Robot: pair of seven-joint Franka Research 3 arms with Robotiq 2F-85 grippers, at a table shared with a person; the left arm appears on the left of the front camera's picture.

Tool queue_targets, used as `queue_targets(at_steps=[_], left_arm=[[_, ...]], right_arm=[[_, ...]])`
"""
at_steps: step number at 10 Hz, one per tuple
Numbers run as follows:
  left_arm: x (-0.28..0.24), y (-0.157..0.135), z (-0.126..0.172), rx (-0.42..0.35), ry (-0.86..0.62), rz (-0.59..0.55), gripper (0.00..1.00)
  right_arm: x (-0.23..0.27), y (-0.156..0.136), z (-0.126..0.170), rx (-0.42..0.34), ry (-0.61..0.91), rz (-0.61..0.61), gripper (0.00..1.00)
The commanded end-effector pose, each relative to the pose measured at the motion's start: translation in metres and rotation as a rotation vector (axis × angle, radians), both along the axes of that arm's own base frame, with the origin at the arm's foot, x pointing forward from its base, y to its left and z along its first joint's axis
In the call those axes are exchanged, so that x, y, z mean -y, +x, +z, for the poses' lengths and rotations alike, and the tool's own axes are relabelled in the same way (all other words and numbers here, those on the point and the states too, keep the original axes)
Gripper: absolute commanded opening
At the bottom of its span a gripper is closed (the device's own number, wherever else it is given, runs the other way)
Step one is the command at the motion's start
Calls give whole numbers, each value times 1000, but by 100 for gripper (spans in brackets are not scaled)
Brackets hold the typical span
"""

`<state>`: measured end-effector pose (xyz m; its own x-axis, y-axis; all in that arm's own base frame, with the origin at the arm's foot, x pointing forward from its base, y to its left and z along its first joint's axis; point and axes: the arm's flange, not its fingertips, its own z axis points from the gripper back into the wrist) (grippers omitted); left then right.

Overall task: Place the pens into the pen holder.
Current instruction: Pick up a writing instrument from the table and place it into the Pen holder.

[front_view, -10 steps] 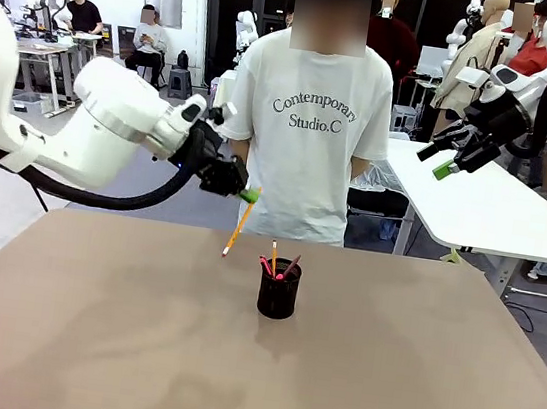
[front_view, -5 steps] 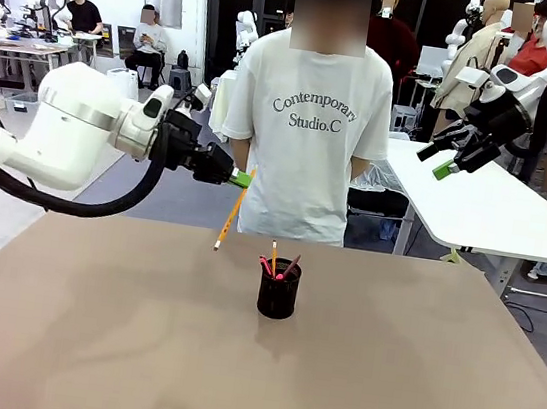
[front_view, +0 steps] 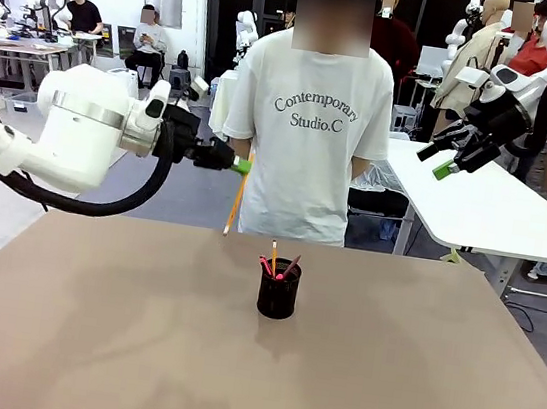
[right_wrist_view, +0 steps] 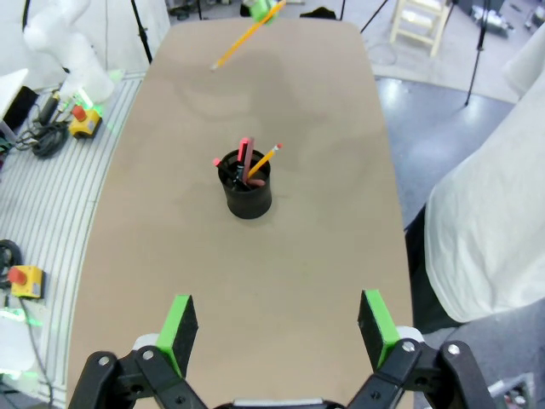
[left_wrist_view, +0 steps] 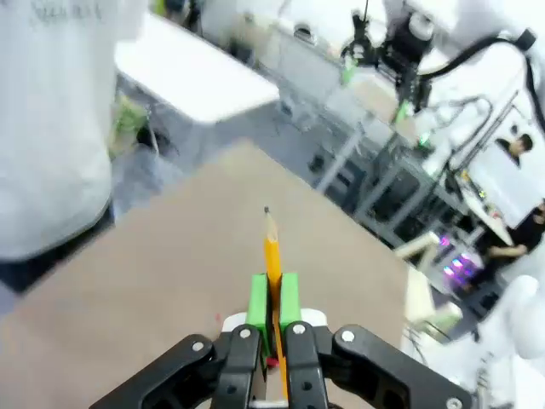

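The brown table [front_view: 84, 341] fills the lower half of the front view and is bare except for one thing near its middle. This is the pen holder [front_view: 279, 288], a small black mesh cup that stands upright, a little right of the centre of the frame. Some pens [front_view: 277, 263] already stand in it and lean over the rim: an orange one, a pink-red one and a dark one.

Higher, in the upper left of the frame, the left tool [front_view: 238, 166] is closed on the top part of a yellow pencil [front_view: 234, 203]. The pencil hangs almost vertical with its tip up, above the far edge of the table and left of the cup. In the left wrist view the green pads [left_wrist_view: 258, 298] press it from both sides.

For a good drop, I think the pencil's eraser end must come above the free part of the opening, beside the other pens, before the pads release.

In the upper right, the right tool [front_view: 459, 154] hangs open and holds nothing. A person in a white shirt [front_view: 310, 119] stands behind the table.
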<state>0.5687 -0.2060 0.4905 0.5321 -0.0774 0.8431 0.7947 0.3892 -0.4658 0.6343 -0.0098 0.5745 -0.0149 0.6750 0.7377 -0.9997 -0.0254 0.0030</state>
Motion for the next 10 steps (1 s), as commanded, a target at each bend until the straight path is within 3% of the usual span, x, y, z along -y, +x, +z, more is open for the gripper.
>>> queue_targets(at_steps=[1,4,5,6,7,8,10], left_arm=[[6,1,-11,238,-128,-57,0],[19,-7,-17,373,-227,-143,0],[23,-4,-20,450,-237,-73,0],[26,-6,-23,564,-260,-86,0],[30,-11,-25,537,-282,-135,0],[34,-14,-30,569,-299,-164,0],[37,-11,-40,481,-318,-178,0]], right_arm=[[-1,-4,0,-1,0,-7,100],[-1,-4,0,-1,0,-7,100],[-1,-4,0,-1,0,-7,100],[-1,-4,0,-1,0,-7,100],[-1,-4,0,-1,0,-7,100],[-1,-4,0,-1,0,-7,100],[-1,-4,0,-1,0,-7,100]])
